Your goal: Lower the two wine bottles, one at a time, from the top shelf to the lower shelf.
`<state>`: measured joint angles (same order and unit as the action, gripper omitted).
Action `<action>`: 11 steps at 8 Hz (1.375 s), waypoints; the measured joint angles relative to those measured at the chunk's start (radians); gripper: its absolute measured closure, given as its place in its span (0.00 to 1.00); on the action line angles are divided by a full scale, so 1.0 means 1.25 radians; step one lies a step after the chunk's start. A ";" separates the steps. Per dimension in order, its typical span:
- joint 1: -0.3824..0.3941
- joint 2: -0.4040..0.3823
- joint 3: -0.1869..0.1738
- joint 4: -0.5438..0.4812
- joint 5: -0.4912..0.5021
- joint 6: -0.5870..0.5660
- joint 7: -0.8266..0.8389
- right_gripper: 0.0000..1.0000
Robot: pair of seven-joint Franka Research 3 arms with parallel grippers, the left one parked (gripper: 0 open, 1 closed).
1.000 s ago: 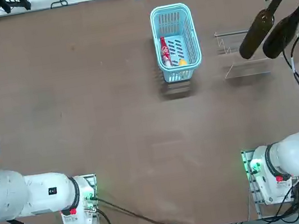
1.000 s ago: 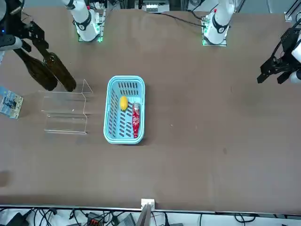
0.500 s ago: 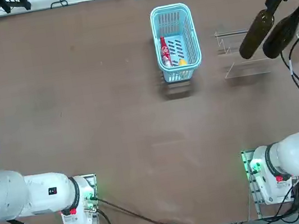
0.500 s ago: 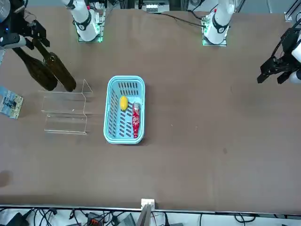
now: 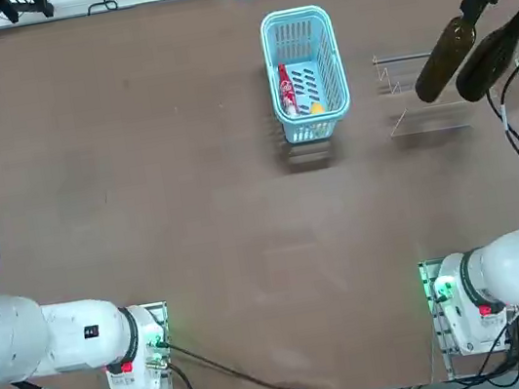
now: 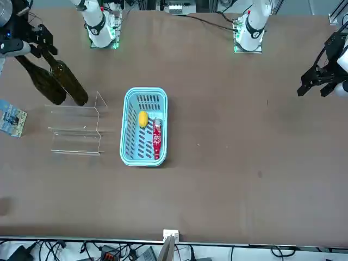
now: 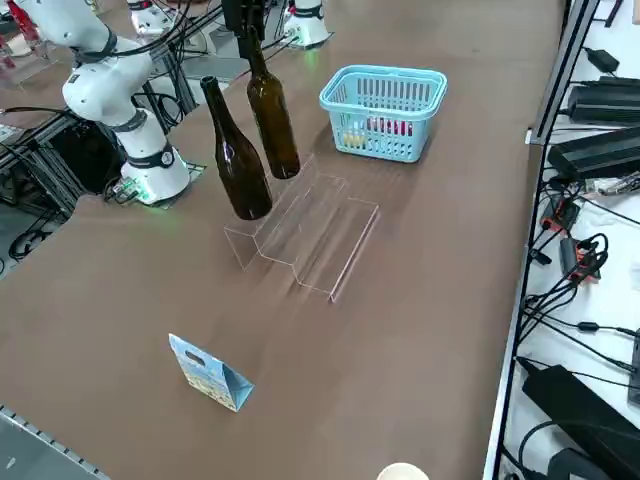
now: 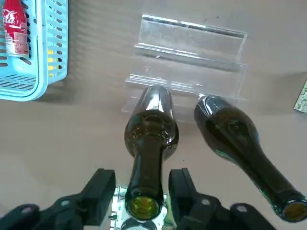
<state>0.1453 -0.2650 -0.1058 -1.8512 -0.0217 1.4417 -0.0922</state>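
Glass, dark olive-brown and glossy: two wine bottles, slim, round-shouldered, long in the neck, unlabelled, both upright and side by side on the top shelf [image 7: 268, 203] of a clear acrylic stand [image 7: 300, 225]. Thin transparent plates, bent in steps, edges only faintly visible. Lower shelf [image 7: 332, 238] bare, one step down on the side away from the robot.

First bottle [image 7: 272, 120], the one nearer the basket, with its neck between the fingers of the right gripper [image 8: 141, 187]. Black, blocky fingers flanking the neck just below the open mouth, one close against the glass, a narrow gap showing at the other; jaws parted, not clamped. Bottle base down on the shelf. Second bottle [image 7: 232, 160] just beside the first, apart from it, untouched.

Near the stand, well clear of it: light blue plastic basket [image 5: 269, 55], oblong, slotted walls and floor, holding a small red bottle [image 5: 286, 89] lying flat and something small, round and yellow [image 5: 316, 107]. Small folded printed card [image 7: 210, 375] tent-wise on the matte brown table [image 5: 138, 174], on the stand's other side.
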 joint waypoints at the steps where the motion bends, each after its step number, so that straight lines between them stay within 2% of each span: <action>1: 0.000 0.000 0.000 0.000 0.000 0.000 0.000 0.38; 4: 0.000 -0.001 0.000 0.000 -0.003 0.000 0.001 0.62; 9: -0.001 0.002 0.000 0.003 -0.004 0.005 0.000 0.62; 11: -0.001 0.035 0.000 0.037 -0.005 0.015 -0.002 0.62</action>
<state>0.1439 -0.2210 -0.1053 -1.8050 -0.0277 1.4608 -0.0952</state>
